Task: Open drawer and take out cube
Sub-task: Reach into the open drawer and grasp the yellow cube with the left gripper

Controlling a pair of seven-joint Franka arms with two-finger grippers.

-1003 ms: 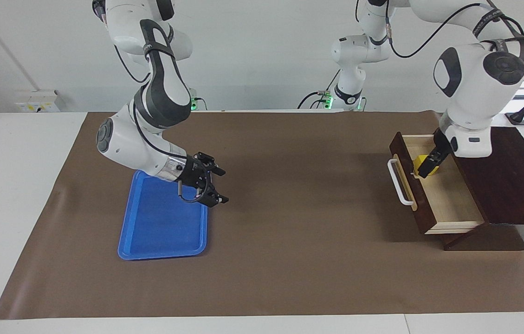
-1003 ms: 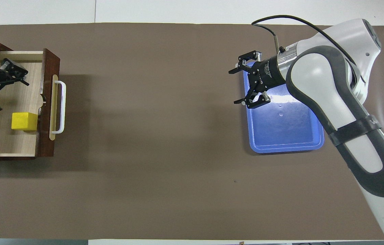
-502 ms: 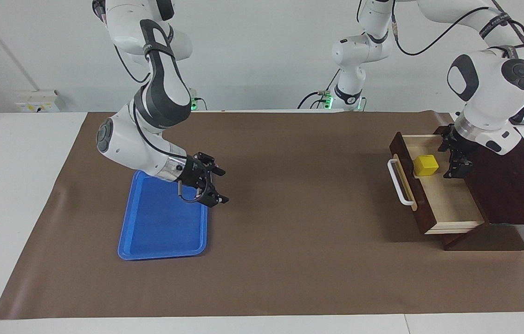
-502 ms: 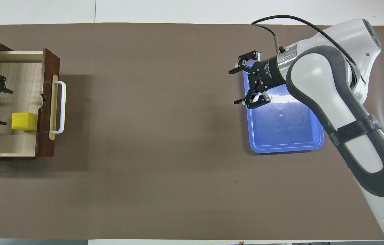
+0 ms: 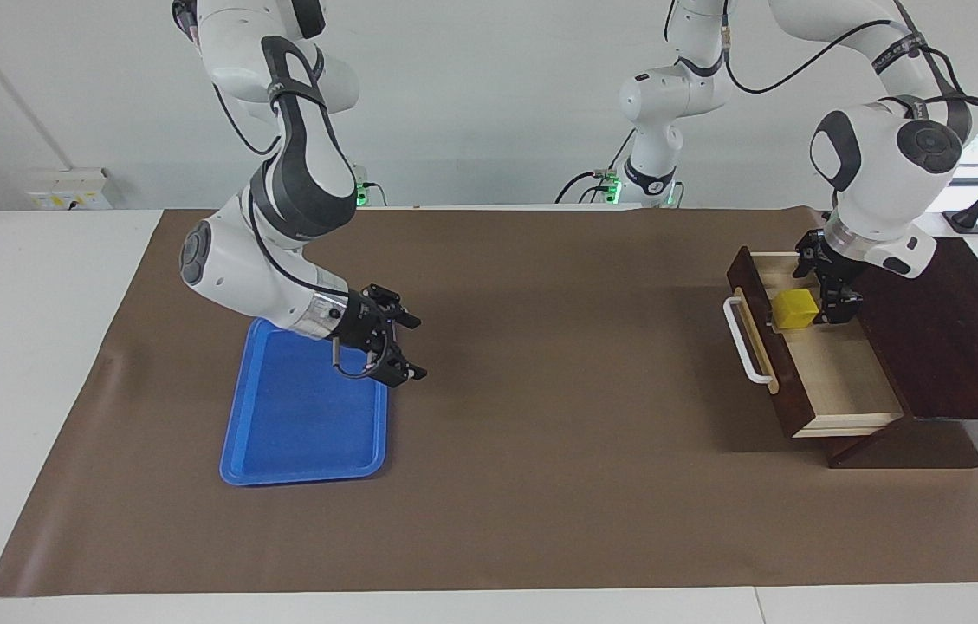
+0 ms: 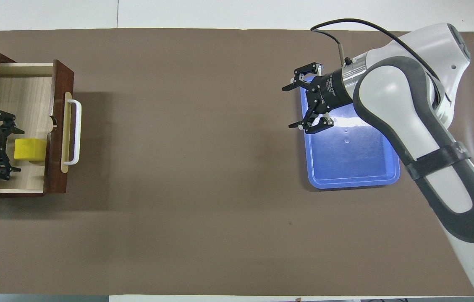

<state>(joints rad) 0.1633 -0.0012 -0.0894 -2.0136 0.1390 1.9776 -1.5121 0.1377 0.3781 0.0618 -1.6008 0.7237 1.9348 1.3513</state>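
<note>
Left gripper (image 5: 826, 295): arm arched down from above at the left arm's end of the table, wrist bent over the open drawer (image 5: 835, 373); fingers spread wide, just beside the cube (image 5: 795, 308), not closed on it. In the overhead view its arm is cut off at the picture's edge.

Cube: yellow, on the drawer's pale floor, close to the drawer front with its white handle (image 5: 745, 340).

Right gripper (image 5: 402, 347): elbow raised high, wrist slanting down, hanging over the edge of the blue tray (image 5: 298, 433) toward the right arm's end; fingers spread wide, holding nothing; this arm waits.

Brown mat (image 5: 540, 485): covers the table.
</note>
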